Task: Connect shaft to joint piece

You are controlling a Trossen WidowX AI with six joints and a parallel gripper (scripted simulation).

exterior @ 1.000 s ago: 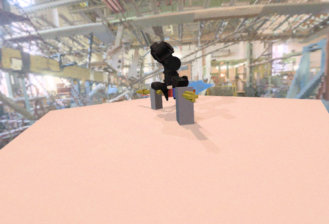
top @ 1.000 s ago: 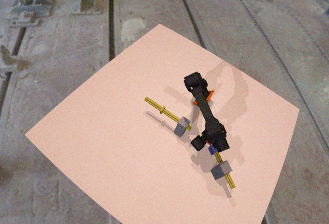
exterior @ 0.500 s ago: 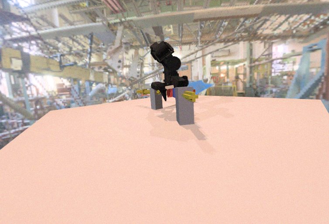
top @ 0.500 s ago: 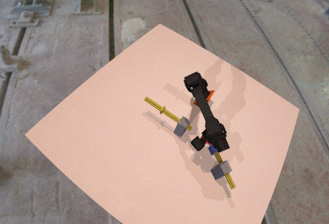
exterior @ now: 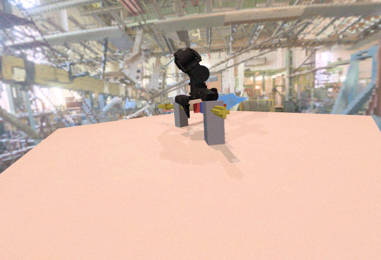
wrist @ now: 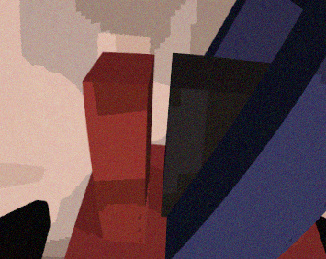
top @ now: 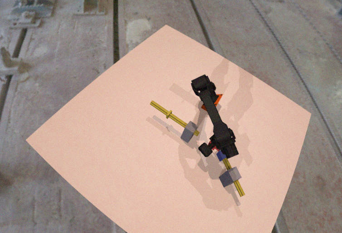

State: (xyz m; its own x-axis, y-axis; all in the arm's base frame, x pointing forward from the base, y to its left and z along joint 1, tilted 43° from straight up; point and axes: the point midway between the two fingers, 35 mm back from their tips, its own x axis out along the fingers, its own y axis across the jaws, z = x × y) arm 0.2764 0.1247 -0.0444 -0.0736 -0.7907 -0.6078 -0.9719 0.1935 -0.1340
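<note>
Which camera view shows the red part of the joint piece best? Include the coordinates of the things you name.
The wrist view: there the red part (top: 215, 148) (exterior: 196, 107) (wrist: 120, 142) is large, with its upright block plain. The top view shows only small bits beside the dark arm; the exterior view, a small red patch left of the blue part (top: 221, 156) (exterior: 201, 107) (wrist: 265, 184).
</note>
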